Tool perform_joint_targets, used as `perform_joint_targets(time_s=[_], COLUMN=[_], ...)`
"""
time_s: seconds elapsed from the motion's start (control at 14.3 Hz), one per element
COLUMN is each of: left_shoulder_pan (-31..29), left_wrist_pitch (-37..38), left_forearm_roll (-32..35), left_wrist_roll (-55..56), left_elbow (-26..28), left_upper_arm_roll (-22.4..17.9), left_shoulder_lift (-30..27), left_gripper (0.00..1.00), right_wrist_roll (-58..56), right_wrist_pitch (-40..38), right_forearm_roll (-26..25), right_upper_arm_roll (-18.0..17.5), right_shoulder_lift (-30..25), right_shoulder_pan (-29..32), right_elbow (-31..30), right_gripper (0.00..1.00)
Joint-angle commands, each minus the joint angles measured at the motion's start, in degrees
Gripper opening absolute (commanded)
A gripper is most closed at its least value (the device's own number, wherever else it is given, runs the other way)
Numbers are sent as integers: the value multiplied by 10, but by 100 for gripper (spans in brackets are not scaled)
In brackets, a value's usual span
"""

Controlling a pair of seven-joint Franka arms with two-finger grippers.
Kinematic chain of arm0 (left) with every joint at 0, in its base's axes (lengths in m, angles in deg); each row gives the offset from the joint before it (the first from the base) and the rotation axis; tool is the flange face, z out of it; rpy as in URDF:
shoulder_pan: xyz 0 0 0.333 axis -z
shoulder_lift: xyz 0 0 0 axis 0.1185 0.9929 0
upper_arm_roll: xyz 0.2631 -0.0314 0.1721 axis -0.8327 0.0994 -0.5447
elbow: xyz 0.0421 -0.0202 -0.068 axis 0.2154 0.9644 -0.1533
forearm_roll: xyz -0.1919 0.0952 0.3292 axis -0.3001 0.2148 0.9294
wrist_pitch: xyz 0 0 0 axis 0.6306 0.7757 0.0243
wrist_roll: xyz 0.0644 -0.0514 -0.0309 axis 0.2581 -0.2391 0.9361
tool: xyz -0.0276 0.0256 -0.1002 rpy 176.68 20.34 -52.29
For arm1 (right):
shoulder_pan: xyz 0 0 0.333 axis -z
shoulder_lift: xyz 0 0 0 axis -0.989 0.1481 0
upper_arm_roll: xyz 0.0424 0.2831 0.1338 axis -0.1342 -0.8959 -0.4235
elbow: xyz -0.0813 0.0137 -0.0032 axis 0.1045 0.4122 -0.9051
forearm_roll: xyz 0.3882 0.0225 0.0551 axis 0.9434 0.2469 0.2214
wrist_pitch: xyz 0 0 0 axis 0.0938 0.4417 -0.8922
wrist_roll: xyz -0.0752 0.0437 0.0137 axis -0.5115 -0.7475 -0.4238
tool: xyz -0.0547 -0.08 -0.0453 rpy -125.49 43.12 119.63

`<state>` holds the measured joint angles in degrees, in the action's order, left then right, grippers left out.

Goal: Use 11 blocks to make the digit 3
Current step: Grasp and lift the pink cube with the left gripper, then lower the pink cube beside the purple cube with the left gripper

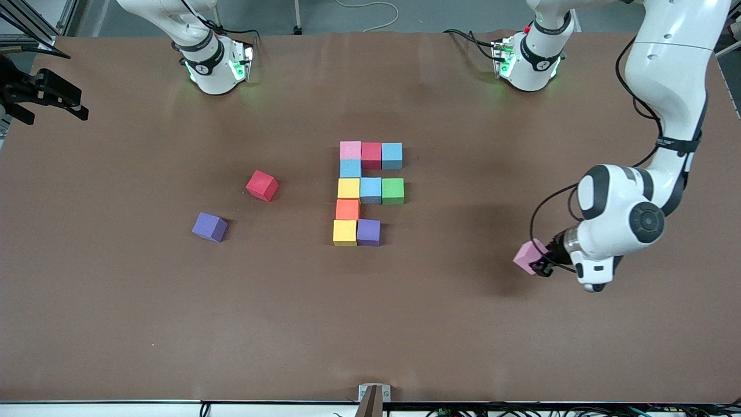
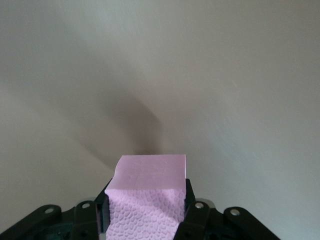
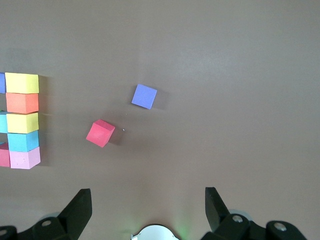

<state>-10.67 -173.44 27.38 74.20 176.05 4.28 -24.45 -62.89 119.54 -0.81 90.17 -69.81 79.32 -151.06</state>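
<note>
A brown table (image 1: 145, 324) carries a partly built digit 3 (image 1: 369, 194) at its centre, made of touching coloured blocks: a top bar of pink (image 1: 350, 150), dark red (image 1: 371, 155) and light blue (image 1: 392, 155); a light blue block (image 1: 350, 168) below the pink one; a middle bar of yellow (image 1: 348, 188), light blue (image 1: 370, 190) and green (image 1: 392, 190); an orange block (image 1: 347, 209); and a bottom bar so far of only yellow (image 1: 345, 232) and purple (image 1: 369, 231). In the front view, two loose blocks lie toward the right arm's end of the table: a red block (image 1: 262, 185) at about nine o'clock from the figure, and a purple block (image 1: 209, 226) at about eight o'clock from the red one, nearer the camera. Nothing lies between these and the figure. At about four o'clock from the figure, well apart from it, the left claw (image 1: 538, 263) is closed on a pink block (image 1: 528, 255), its fingers (image 2: 189, 200) pressing two facing sides. The right claw (image 3: 147, 207) waits wide open above the table near its base, holding nothing.
</note>
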Motion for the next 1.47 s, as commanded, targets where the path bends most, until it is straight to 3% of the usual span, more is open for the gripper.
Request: perform_joint_targets(time_s=[0.0,0.28,0.63,0.98,1.19,1.4], left_shoulder_pan=[60,123,208,278,295,336], left_wrist_pitch=[20,20,21,103,103,103], left_forearm_roll=[-2,-2,51,59,59,56], left_wrist_roll=[150,332,536,625,663,687], left_elbow=[-23,-46,-76,-197,-209,-240], left_upper_arm_roll=[-4,-4,-9,-22,-24,-66], left_shoulder_lift=[-5,10,33,111,135,164], left_gripper=[21,23,24,24,24,25], right_wrist_roll=[-7,-7,-8,-8,-8,-8], right_wrist_pitch=[-4,-3,-3,-3,-3,-4], right_forearm_roll=[7,7,6,5,5,5], right_upper_arm_roll=[0,-1,-1,-1,-1,-1], right_shoulder_lift=[-12,-12,-12,-12,-12,-12], right_shoulder_pan=[1,1,1,1,1,1], right_elbow=[-6,-6,-6,-6,-6,-6], right_gripper=[100,100,100,100,100,100])
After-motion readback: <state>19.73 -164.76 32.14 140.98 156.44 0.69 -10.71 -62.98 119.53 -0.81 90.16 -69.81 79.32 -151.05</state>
